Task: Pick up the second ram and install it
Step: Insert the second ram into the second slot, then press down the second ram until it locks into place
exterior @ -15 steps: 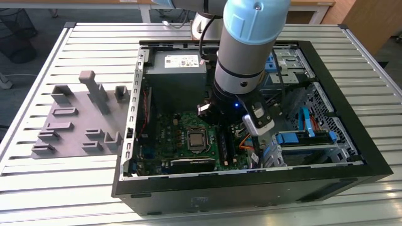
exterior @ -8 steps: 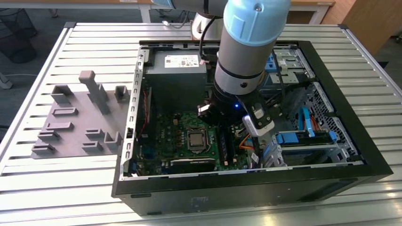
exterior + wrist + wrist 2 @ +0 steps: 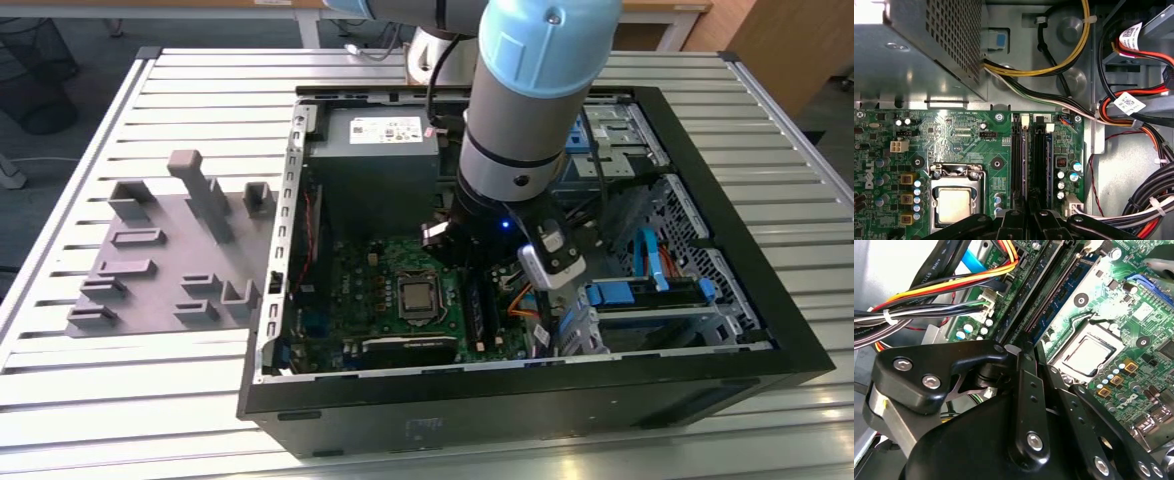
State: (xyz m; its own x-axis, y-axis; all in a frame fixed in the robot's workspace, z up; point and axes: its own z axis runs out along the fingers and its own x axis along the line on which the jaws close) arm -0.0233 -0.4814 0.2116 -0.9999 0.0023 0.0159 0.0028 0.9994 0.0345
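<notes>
The second ram, a narrow blue-green stick, stands edge-up along the memory slots of the green motherboard. In the first wrist view the second ram is a thin strip between the black slots. My gripper sits partway along the stick, with its black fingers drawn close together on it. In the first wrist view the gripper is right over the slots, beside the processor socket. In the exterior view the arm reaches down into the open computer case.
Bundled cables run beside the slots. The grey power supply stands behind the board. A drive cage with blue parts fills the case's side at the exterior view's right. The grey fixture lies on the slatted table, left of the case.
</notes>
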